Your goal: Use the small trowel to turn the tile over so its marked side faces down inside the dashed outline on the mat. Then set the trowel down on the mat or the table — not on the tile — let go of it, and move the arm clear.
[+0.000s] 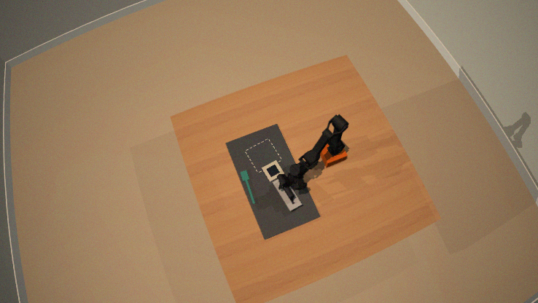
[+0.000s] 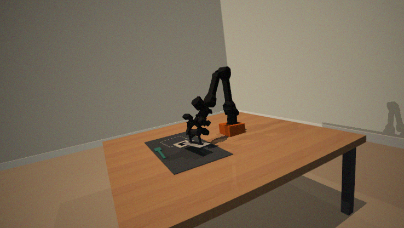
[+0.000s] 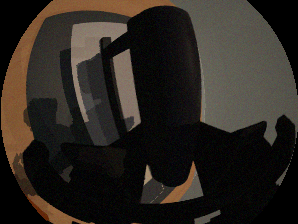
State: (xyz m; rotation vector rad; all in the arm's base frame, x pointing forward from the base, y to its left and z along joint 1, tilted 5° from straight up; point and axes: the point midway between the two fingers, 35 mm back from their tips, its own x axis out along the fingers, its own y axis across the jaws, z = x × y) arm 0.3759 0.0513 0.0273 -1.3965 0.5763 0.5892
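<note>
1. Tile: flat on the dark mat, pale border with the dark square facing up, so the marked side is not down. It sits at the near corner of the dashed outline, overlapping that corner and mostly outside it.
2. Trowel: pale grey blade with a dark handle, held just above the mat beside the tile, on the side away from the outline. From the top view its blade end looks close to the tile's edge (cannot tell if it touches).
3. Gripper: pointing down over the trowel, fingers pinched on its dark handle. In the side view the fingers stop a little above the mat beside the tile.
4. Wrist camera: mostly dark gripper body, a grey strip of trowel visible past it; too dim for more.
5. Green tool: on the mat's far edge, well apart from the tile and the gripper.
6. Arm bends from the orange base, which stands on the wooden table off the mat.
</note>
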